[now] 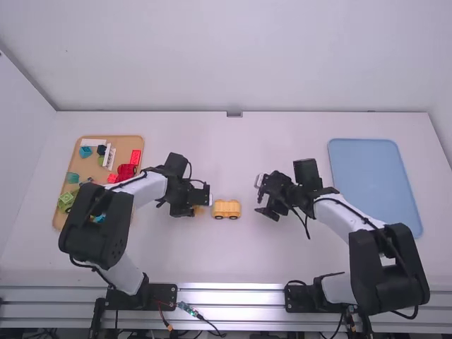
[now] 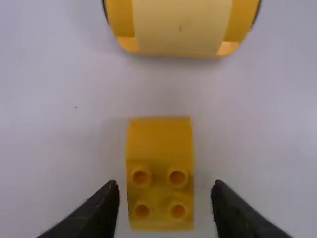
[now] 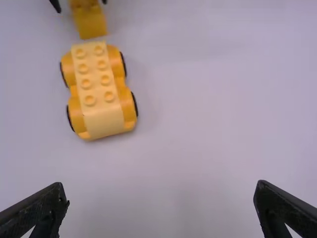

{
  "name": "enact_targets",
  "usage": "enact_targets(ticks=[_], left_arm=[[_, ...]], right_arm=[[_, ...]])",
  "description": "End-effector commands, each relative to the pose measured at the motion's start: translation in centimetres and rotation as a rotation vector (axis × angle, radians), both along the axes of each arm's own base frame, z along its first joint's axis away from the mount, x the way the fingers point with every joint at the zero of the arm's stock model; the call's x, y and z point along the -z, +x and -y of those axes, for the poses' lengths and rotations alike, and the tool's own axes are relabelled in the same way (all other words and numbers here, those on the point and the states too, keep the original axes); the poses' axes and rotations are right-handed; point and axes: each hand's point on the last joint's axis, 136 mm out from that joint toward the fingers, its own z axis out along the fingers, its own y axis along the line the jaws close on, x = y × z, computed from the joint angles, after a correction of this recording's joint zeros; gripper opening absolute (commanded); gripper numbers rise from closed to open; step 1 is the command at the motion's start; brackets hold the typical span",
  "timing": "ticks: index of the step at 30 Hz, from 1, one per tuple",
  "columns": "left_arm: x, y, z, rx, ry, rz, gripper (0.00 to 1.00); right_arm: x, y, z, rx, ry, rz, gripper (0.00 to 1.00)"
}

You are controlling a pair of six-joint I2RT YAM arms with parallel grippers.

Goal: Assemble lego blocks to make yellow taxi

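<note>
In the high view my left gripper (image 1: 202, 200) is over a small yellow block (image 1: 198, 210), just left of the yellow car base (image 1: 227, 209). My right gripper (image 1: 260, 195) stands to the right of the car. In the left wrist view the yellow block (image 2: 159, 144), with studs and a smooth sloped end, lies between the spread fingers of my left gripper (image 2: 165, 198), touching neither. A gap separates it from the car base (image 2: 181, 27). The right wrist view shows the wheeled car base (image 3: 94, 84) apart from my open right gripper (image 3: 161, 196), beyond which is the yellow block (image 3: 91, 25).
A wooden tray (image 1: 121, 143) with several red, green, blue and white blocks lies at the left, partly under my left arm. At the right is a blue tray (image 1: 371, 176), close to my right arm.
</note>
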Motion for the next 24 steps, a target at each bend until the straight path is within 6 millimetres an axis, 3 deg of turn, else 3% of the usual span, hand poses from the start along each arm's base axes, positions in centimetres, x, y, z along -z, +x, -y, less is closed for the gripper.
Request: enact_targets(ticks=[1, 2, 3, 10, 16, 17, 18, 24], left_arm=[[0.5, -0.5, -0.1, -0.013, -0.001, -0.027, 0.55], [0.5, -0.5, -0.1, -0.018, -0.001, -0.029, 0.86], [0.5, -0.5, -0.1, -0.021, -0.001, -0.03, 0.99], [0.3, 0.6, 0.1, -0.016, -0.012, 0.018, 0.99], [0.2, 0.2, 0.6, 0.014, -0.041, 0.009, 0.99], [0.1, -0.1, 1.0, 0.05, -0.063, 0.008, 0.95], [-0.1, -0.3, 1.4, 0.104, -0.096, 0.014, 0.8], [-1.4, 0.2, 2.1, 0.115, -0.255, 0.035, 0.8]], right_arm=[[-0.2, -1.6, -0.8, -0.083, 0.052, 0.022, 0.99], [-0.3, -1.6, -1.0, -0.088, 0.068, 0.029, 0.99], [-0.2, -1.7, -1.1, -0.087, 0.078, 0.032, 0.99], [-0.2, -2.6, -2.3, -0.126, 0.134, 0.064, 0.99], [0.6, -3.2, -3.8, -0.152, 0.172, 0.074, 0.99], [0.7, -3.3, -4.0, -0.168, 0.185, 0.074, 0.99], [0.8, -3.3, -4.3, -0.182, 0.203, 0.076, 0.99], [1.1, -3.2, -4.7, -0.209, 0.255, 0.072, 0.99]])
